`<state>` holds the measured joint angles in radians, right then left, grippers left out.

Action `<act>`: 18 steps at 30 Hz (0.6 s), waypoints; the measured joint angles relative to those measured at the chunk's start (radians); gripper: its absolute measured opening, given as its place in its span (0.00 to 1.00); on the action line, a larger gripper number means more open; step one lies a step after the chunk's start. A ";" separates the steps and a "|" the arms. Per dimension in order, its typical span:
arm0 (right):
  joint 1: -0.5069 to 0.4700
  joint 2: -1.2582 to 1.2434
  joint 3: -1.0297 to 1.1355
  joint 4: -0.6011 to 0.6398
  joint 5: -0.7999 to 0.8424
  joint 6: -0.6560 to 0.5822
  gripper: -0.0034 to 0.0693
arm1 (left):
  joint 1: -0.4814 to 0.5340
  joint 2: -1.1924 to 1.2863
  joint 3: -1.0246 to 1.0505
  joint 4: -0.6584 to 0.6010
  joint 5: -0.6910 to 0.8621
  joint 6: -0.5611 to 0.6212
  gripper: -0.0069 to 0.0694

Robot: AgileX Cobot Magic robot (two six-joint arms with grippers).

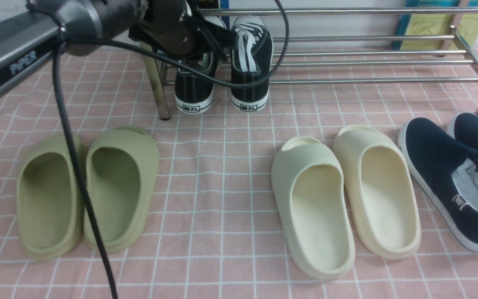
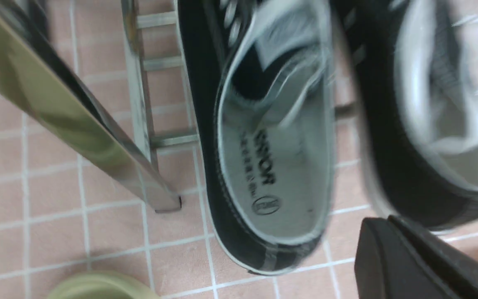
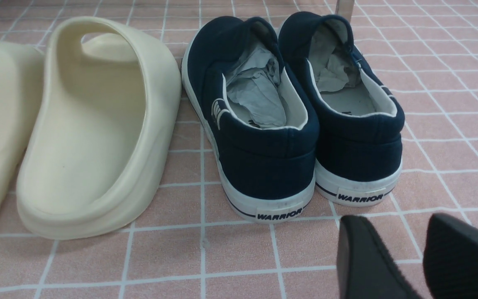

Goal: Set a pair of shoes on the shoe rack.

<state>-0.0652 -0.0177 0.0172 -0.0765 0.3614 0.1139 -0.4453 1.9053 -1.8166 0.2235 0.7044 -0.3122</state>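
Two black canvas sneakers rest side by side on the left end of the steel shoe rack [image 1: 367,62], heels toward me: the left one [image 1: 194,89] and the right one [image 1: 250,54]. My left arm's wrist [image 1: 172,25] hovers over the left sneaker and hides its front. In the left wrist view the left gripper [image 2: 380,222] has its fingers pressed together and holds nothing. It is well above the heels of the left sneaker [image 2: 272,166] and the right sneaker [image 2: 421,124]. My right gripper [image 3: 392,224] is open and empty, low over the cloth.
A pair of olive-green slides [image 1: 85,191] lies front left and a pair of cream slides [image 1: 342,195] front right. Navy slip-ons [image 1: 450,174] lie at the far right, just ahead of the right gripper [image 3: 264,124]. A rack leg [image 2: 77,120] stands beside the left sneaker. A black cable [image 1: 77,166] hangs from the left arm.
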 joint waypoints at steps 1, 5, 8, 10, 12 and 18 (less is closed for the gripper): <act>0.000 0.000 0.000 0.000 0.000 0.000 0.37 | -0.003 -0.055 0.000 -0.005 0.022 0.015 0.12; 0.000 0.000 0.000 0.001 0.000 0.000 0.37 | -0.003 -0.212 0.005 -0.004 0.100 0.068 0.12; 0.000 0.000 0.000 0.000 0.000 0.000 0.37 | -0.002 -0.370 0.057 0.012 0.141 0.091 0.12; 0.000 0.000 0.000 0.000 0.000 0.000 0.37 | -0.002 -0.449 0.102 0.026 0.154 0.096 0.12; 0.000 0.000 0.000 0.000 0.000 0.000 0.37 | -0.002 -0.629 0.250 0.055 0.160 0.093 0.12; 0.000 0.000 0.000 0.001 0.000 0.000 0.37 | -0.002 -0.947 0.615 0.111 0.155 0.001 0.12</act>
<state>-0.0652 -0.0177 0.0172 -0.0756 0.3614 0.1139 -0.4477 0.9588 -1.2013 0.3346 0.8592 -0.3108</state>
